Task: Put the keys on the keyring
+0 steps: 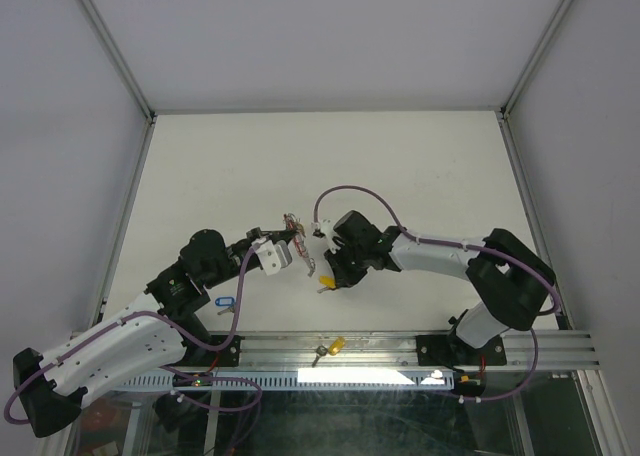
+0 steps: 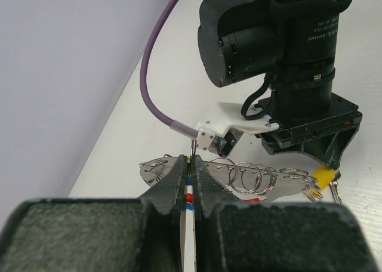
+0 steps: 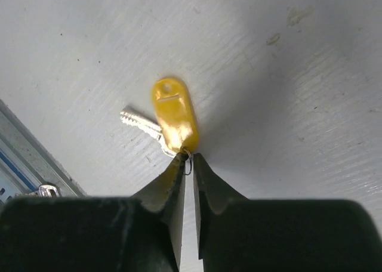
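Observation:
My left gripper (image 1: 290, 250) (image 2: 191, 160) is shut on the keyring (image 1: 294, 224), a silver metal strip (image 2: 285, 187) with a row of small rings (image 2: 250, 176) and red and blue bits between the jaws. Beside it, my right gripper (image 1: 326, 277) (image 3: 188, 159) stands slightly open. The thin wire ring (image 3: 187, 163) of a yellow-tagged key (image 3: 173, 121) sits loose in the narrow gap, against the left finger. That key (image 2: 320, 178) (image 1: 327, 285) lies on the table below the keyring; it is not hooked on.
A second yellow-tagged key (image 1: 335, 346) lies on the metal rail (image 1: 400, 354) at the near edge. A blue-tagged key (image 1: 224, 301) lies by the left arm. The right wrist's camera (image 2: 280, 39) looms close above the keyring. White walls enclose the table (image 1: 330, 156).

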Robot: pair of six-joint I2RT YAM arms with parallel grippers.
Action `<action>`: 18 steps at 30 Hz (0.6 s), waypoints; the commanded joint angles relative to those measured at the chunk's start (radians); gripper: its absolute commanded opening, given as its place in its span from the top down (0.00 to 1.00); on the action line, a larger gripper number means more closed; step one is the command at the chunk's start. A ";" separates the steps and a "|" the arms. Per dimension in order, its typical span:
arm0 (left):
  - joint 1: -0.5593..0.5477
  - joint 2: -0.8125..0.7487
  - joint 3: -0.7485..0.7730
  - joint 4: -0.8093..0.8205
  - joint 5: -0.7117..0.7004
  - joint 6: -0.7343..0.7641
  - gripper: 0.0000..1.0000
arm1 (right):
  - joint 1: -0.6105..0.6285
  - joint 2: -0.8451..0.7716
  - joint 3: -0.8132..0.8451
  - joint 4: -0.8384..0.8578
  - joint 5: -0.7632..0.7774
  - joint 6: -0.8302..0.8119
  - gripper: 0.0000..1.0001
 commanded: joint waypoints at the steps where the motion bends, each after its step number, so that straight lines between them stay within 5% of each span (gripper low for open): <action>1: 0.009 -0.007 0.056 0.057 0.016 0.000 1.00 | -0.009 -0.028 0.001 0.051 0.075 0.032 0.83; 18: 0.011 -0.002 0.055 0.057 0.026 -0.002 1.00 | -0.011 -0.139 -0.109 0.149 0.028 0.245 0.66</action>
